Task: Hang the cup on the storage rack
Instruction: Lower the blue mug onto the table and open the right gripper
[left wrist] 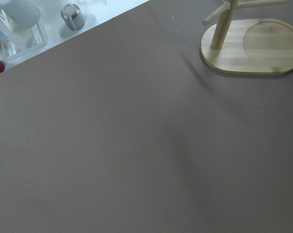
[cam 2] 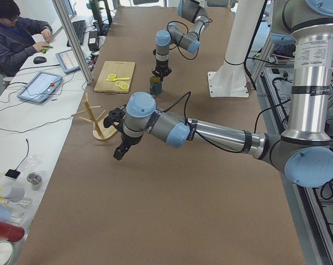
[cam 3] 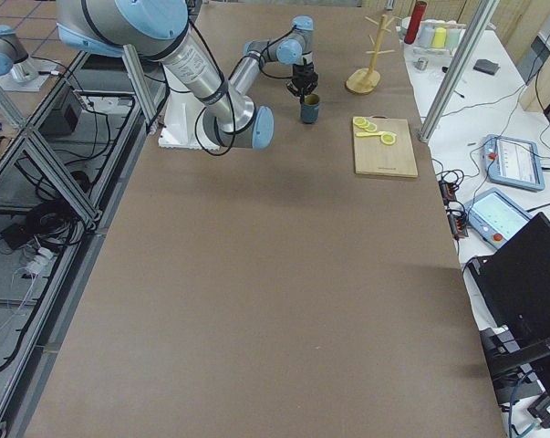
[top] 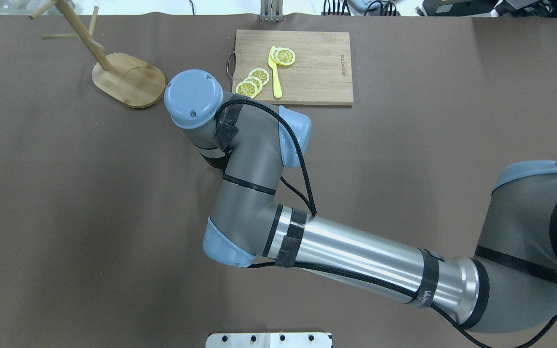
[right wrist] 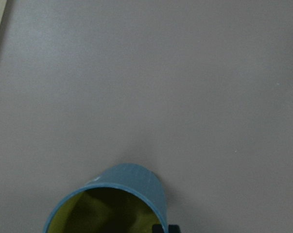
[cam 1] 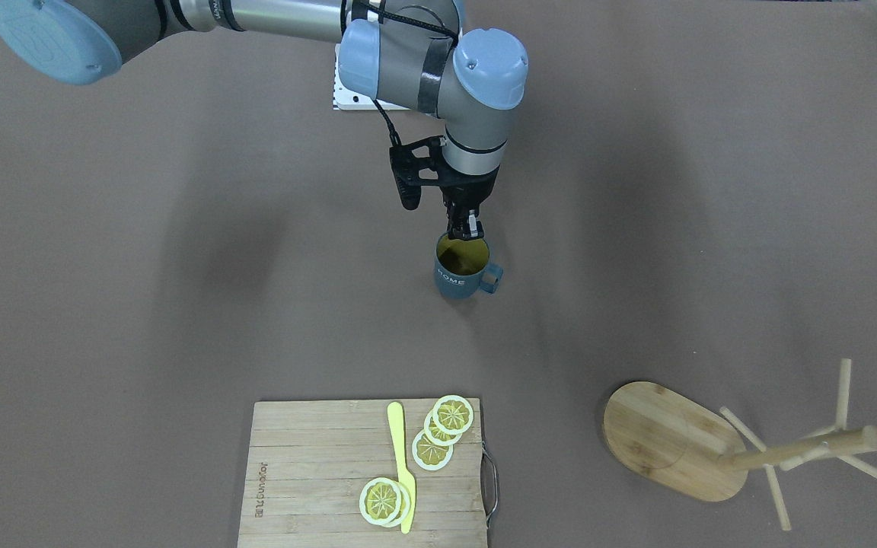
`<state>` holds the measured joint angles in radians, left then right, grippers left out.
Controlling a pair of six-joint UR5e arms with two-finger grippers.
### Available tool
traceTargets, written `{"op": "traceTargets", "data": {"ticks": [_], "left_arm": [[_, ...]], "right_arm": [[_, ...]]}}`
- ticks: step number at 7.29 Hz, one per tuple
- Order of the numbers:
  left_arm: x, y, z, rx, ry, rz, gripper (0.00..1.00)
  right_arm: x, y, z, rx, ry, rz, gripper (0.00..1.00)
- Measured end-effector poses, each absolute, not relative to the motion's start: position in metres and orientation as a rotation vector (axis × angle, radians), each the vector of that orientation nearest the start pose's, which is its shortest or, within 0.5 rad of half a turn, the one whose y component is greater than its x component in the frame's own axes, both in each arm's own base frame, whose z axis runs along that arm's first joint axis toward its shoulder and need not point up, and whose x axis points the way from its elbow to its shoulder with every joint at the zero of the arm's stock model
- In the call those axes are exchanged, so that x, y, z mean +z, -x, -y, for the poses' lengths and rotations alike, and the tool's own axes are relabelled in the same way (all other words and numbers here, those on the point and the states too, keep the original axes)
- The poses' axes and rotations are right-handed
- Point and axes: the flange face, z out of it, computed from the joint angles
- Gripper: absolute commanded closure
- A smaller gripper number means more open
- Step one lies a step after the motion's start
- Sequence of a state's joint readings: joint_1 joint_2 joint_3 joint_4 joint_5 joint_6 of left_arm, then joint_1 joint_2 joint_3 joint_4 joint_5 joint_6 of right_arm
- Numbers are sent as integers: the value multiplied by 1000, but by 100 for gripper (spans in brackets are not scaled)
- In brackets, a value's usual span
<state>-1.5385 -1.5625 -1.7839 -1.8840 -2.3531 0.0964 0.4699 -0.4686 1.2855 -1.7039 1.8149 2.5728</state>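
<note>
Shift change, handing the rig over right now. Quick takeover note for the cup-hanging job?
Right tool: pinching the far rim of the cup, looks shut.
Left tool: hovers near the storage rack, nothing seen in it; open or shut unclear.
Cup: upright, mid-table, apparently not yet lifted.
Rack: upright on the robot's left, pegs bare.
Done: grasp, apparently.
Left: lift, carry to the rack, hook the handle on a peg.
</note>
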Motion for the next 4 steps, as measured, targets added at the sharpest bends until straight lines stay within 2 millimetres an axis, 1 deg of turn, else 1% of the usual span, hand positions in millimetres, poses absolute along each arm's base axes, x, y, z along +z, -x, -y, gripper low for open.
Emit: {"op": "traceTargets", "data": {"ticks": [2, 3, 4], "left_arm": [[521, 47, 503, 323, -516, -750, 1], [521, 47, 502, 323, -516, -750, 1], [522, 47, 502, 323, -515, -750, 1]], "right_arm": [[88, 654, 451, 1307, 432, 634, 88], [92, 655, 450, 1299, 428, 631, 23], [93, 655, 450, 1289, 423, 632, 0]]}}
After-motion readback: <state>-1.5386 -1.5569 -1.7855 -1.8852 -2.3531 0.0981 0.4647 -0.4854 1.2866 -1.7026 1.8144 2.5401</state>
